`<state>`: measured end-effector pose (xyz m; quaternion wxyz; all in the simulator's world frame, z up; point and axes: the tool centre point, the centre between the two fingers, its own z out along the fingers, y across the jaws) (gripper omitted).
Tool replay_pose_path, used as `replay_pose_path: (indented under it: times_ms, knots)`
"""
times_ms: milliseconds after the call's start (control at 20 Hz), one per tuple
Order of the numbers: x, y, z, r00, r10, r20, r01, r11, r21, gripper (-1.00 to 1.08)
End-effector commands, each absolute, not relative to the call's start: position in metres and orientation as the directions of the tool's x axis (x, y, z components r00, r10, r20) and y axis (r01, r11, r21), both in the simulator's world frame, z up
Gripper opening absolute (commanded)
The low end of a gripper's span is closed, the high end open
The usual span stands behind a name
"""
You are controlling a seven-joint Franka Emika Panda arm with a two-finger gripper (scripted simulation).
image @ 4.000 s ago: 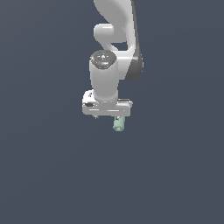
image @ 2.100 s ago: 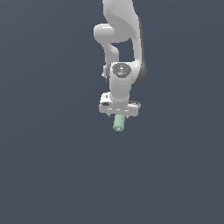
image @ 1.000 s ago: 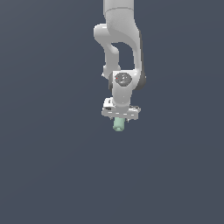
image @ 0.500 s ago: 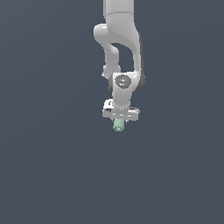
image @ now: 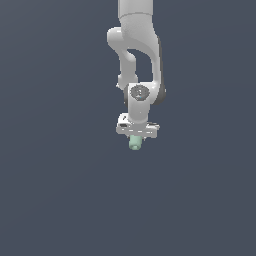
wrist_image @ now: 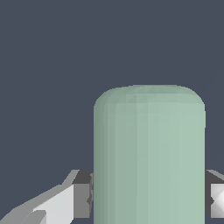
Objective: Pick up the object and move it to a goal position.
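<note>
The object (image: 134,143) is a small pale mint-green stubby cylinder hanging under the white hand of the arm, in the middle of the exterior view. My gripper (image: 135,142) is shut on it, and only the cylinder's lower end pokes out below the hand. In the wrist view the object (wrist_image: 148,153) fills much of the picture, upright between the two fingers (wrist_image: 81,194), which press on its sides. No goal marker shows in either view.
The white-grey arm (image: 137,55) comes down from the top edge of the exterior view. Around it there is only a plain dark blue-grey background, with no surface edge or other object visible.
The arm has swung the hand slowly toward the exterior view's right and slightly away, the hand looking smaller than four seconds ago. The gripper, open and empty before, has closed on the object.
</note>
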<state>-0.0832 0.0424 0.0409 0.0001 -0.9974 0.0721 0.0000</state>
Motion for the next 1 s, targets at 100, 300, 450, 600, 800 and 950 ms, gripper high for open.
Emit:
replay_pose_path:
  times_ms: [100,300,450,600,800,950]
  knots:
    - [-0.084,0.027,0.047,0.989,-0.145,0.001,-0.145,-0.989,0.0,-1.0]
    - [-0.085,0.002,0.057,0.989,-0.145,0.001,-0.145,-0.989,0.0,-1.0]
    - [-0.085,-0.022,0.066,0.989,-0.145,0.001,-0.145,-0.989,0.0,-1.0]
    - [-0.086,-0.04,0.073,0.989,-0.145,0.0,-0.145,-0.989,-0.001,-1.0]
    - [-0.085,-0.054,0.079,0.989,-0.145,0.0,-0.145,-0.989,-0.001,-1.0]
    - [-0.085,-0.057,0.08,0.989,-0.145,0.0,-0.145,-0.989,-0.001,-1.0]
